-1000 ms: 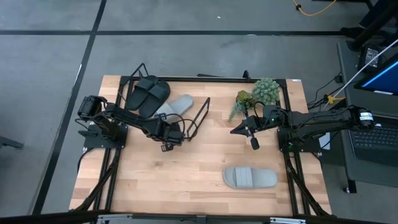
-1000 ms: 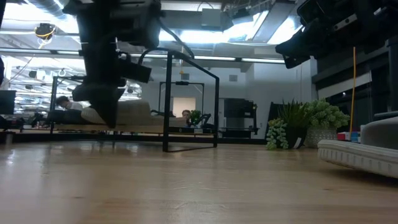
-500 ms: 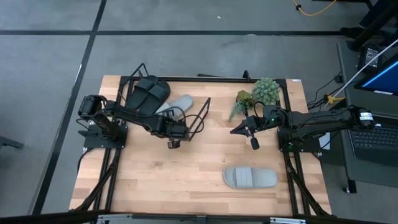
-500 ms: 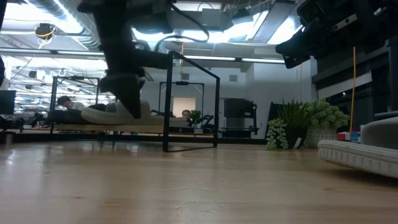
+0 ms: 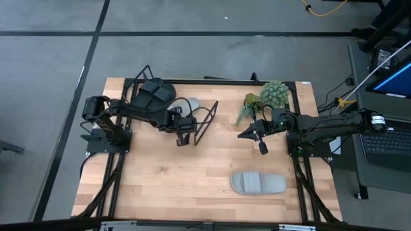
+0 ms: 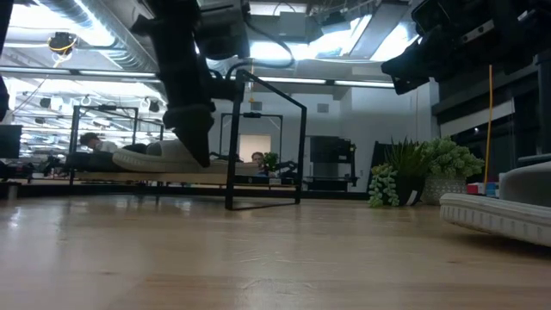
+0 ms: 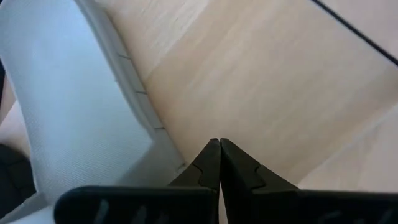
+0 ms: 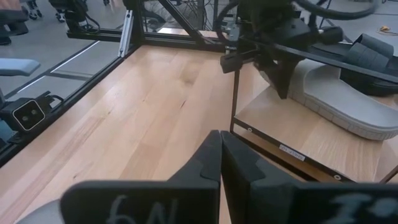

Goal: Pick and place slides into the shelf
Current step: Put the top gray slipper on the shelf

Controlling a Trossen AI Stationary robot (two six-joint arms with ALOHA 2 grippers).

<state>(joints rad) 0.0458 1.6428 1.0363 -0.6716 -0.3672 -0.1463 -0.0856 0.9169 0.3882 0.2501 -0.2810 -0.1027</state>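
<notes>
Two black slides (image 5: 153, 96) lie side by side on the shelf (image 5: 207, 119) at the table's far left. A light grey slide (image 8: 339, 93) rests sole down on the shelf's wooden board (image 8: 298, 134) beside them. My left gripper (image 5: 183, 138) is shut and points steeply down at the board, right by that grey slide's near edge (image 7: 158, 140). Another grey slide (image 5: 258, 183) lies flat on the table near the front right. My right gripper (image 5: 262, 149) hangs shut above the table's right middle, holding nothing. My left gripper's shut fingers (image 7: 208, 163) stand against or just beside the sole edge of the grey slide on the shelf, coming from above at a slant. I cannot tell whether they touch it. The slide lies flat on the board.
A potted green plant (image 5: 268, 96) stands at the far right, just behind my right gripper. The shelf's black wire end loop (image 6: 267, 146) stands upright close to my left gripper. Bare wooden tabletop (image 5: 192, 186) spreads across the near half.
My left gripper has moved toward the table's far edge and right, rising a little, from the bare tabletop to the shelf's board beside the grey slide, staying shut. The grey slide on the shelf has stayed in place.
</notes>
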